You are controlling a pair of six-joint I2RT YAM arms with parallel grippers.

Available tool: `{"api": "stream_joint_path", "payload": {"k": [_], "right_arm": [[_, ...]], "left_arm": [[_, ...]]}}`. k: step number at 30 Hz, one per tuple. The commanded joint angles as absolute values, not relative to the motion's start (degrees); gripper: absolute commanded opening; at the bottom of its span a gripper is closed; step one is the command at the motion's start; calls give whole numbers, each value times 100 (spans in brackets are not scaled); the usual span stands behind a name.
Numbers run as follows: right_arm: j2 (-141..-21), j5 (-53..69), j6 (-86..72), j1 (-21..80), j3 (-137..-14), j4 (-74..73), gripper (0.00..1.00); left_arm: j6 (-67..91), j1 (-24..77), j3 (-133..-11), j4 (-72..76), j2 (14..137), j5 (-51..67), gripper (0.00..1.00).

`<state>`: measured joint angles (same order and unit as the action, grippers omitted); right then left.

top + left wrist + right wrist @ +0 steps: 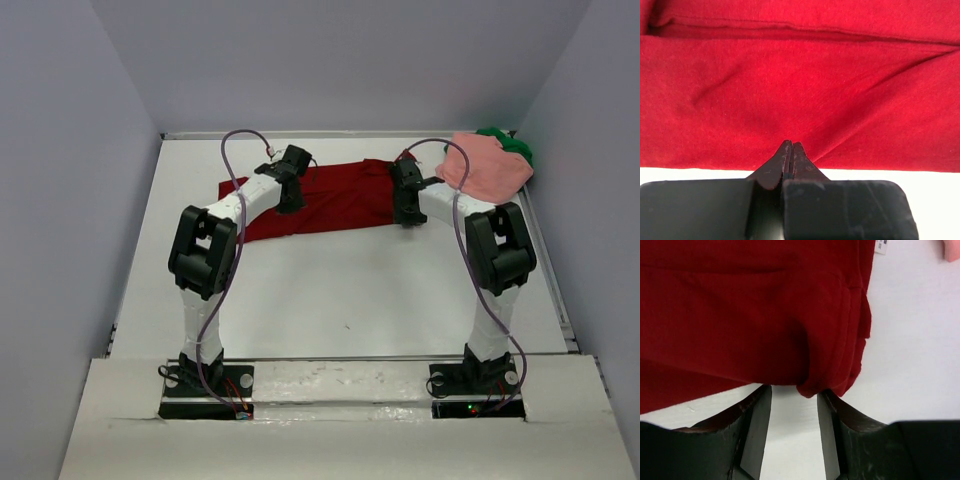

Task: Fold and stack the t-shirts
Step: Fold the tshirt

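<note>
The dark red t-shirt [330, 200] lay across the far half of the table [350, 290], with white tabletop showing between its near edge and the arm bases. The left gripper [791, 146] was shut and empty above that near hem. The right gripper [794, 395] was released, its jaws apart at the shirt's right corner.

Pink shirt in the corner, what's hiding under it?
A green shirt peeks out past the far edge of the pink shirt; the rest is covered, its shape unseen.
</note>
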<state>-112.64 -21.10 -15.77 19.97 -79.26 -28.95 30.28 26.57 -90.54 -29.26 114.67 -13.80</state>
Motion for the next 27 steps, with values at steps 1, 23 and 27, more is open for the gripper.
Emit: {"api": "stream_joint_path", "payload": {"k": [1,23,27], "right_arm": [[-11399,-2390,-1512,1969,-8332,-2645,45],[-11434,-4481,-2944,1969,-8701,-3656,14],[-11540,-4570,-2980,1969,-8974,-3894,12]], "left_arm": [[2936,2689,-8930,-2848,11013,-1327,0],[3190,2690,-8921,-3093,11390,-1134,0],[3313,2681,-8974,-3243,11672,-1020,0]]}}
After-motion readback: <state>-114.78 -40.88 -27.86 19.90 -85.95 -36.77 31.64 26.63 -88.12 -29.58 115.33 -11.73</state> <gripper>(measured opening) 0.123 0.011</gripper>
